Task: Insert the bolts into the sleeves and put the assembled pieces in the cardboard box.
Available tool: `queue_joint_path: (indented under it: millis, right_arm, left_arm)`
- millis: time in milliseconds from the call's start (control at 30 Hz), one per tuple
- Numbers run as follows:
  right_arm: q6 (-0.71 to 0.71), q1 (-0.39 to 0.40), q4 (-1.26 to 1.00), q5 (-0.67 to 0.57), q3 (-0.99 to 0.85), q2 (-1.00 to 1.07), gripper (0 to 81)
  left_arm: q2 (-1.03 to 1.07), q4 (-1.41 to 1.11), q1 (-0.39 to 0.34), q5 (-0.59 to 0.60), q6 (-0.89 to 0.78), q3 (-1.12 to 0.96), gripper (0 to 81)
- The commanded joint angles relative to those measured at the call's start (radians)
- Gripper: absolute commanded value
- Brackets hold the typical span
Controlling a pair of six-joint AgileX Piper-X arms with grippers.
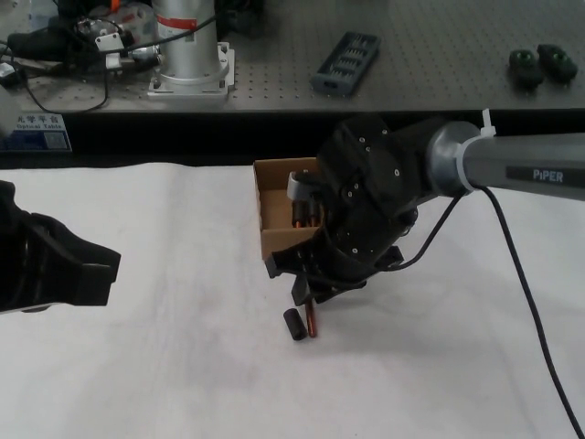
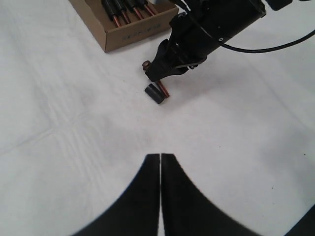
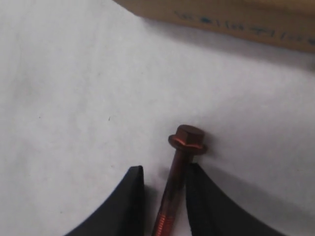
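High view, centre of frame: box (image 1: 271, 197) set on white cloth (image 1: 164, 375). Assembled pieces (image 1: 303, 216) are seen inside it, partly covered by the right arm.

Right gripper (image 1: 309, 297) is found just below the box in the frame, down at the cloth. Bolt (image 3: 178, 182), lying on the cloth, is straddled by its fingers (image 3: 132, 196), with the head left clear past the tips. The fingers are parted narrowly and a gap is seen on one side of the shank, so the bolt is not clamped.

Sleeve (image 1: 293, 325) is laid just beside the bolt's threaded end, lower centre, apart from the box.

Left gripper (image 2: 160, 156) is held at the left edge of the high view, well apart from the parts. Its fingers are pressed together with nothing held.
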Motion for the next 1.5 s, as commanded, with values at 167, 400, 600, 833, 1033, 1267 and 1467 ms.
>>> queue_joint_path:
  millis: [167, 400, 600, 833, 1033, 1267, 1467]
  right_arm:
    - [-0.008, -0.006, -0.02, 0.009, -0.017, 0.017, 20.0]
    - [-0.008, -0.006, 0.025, -0.02, -0.06, 0.071, 16.2]
    - [-0.052, -0.006, 0.069, -0.012, -0.058, 0.074, 16.2]
    - [-0.076, -0.003, 0.126, -0.012, -0.058, 0.074, 16.2]
    - [-0.076, -0.004, 0.118, -0.012, -0.058, 0.074, 16.0]
    - [-0.076, -0.004, 0.12, -0.004, -0.058, 0.069, 6.7]
    - [-0.142, -0.004, 0.187, -0.019, -0.062, 0.004, 2.5]
  left_arm:
    - [-0.007, -0.009, 0.0, -0.006, 0.0, -0.001, 0.7]
    - [-0.007, -0.027, 0.0, -0.008, 0.007, 0.001, 0.7]
    - [-0.007, -0.027, 0.0, -0.011, 0.007, 0.001, 0.7]
    - [-0.007, -0.027, 0.0, -0.011, 0.007, 0.001, 0.7]
    - [-0.007, -0.029, 0.0, -0.01, 0.007, 0.001, 0.7]
    - [-0.007, -0.028, 0.0, -0.01, 0.029, 0.001, 0.7]
    - [0.005, -0.028, 0.0, -0.014, 0.056, 0.001, 0.7]
